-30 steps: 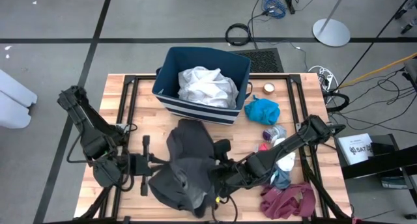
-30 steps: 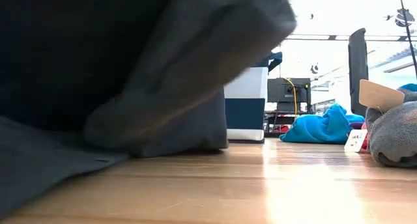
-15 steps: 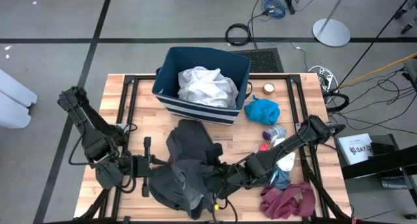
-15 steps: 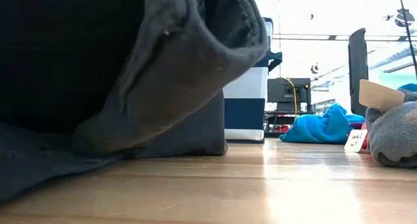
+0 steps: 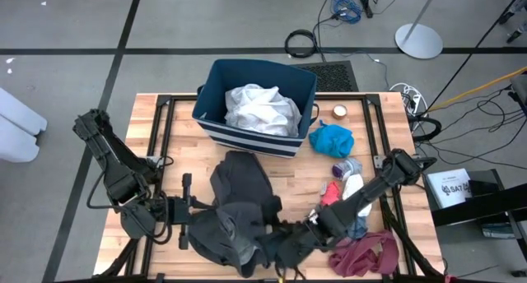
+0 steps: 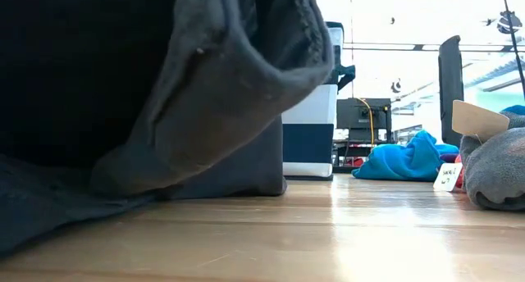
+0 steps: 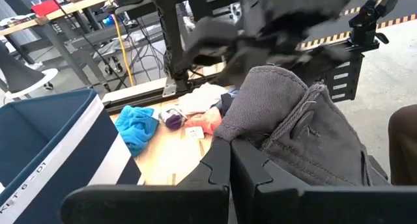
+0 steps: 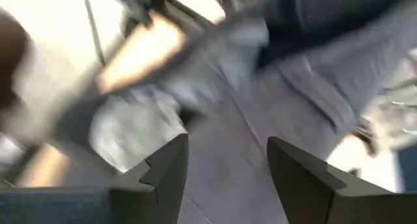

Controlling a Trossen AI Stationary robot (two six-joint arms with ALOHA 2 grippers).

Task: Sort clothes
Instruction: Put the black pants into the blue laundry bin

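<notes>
Left gripper (image 5: 200, 216) is clamped shut on the dark grey garment (image 5: 239, 209), which sprawls across the desk (image 5: 309, 172) right ahead of it. Right gripper (image 8: 225, 168) hovers over the same fabric from the opposite side, fingers (image 8: 163, 168) spread apart, gripping nothing. White top (image 5: 262, 108) sits in the bin (image 5: 216, 85) beyond.

Left arm: comes in from the table's left edge, elbow raised, forearm reaching toward the table's centre near the front edge. Left pincer (image 7: 229, 160) is level and high, its two dark fingers (image 7: 212, 165) pressed together, clamped on a fold of dark grey fabric.

Right arm: extends from the table's right side diagonally toward the front centre, forearm high over the table. Right pincer (image 8: 227, 160) points downward, its fingers (image 8: 166, 165) standing apart with a clear gap between them, nothing gripped between them.
</notes>
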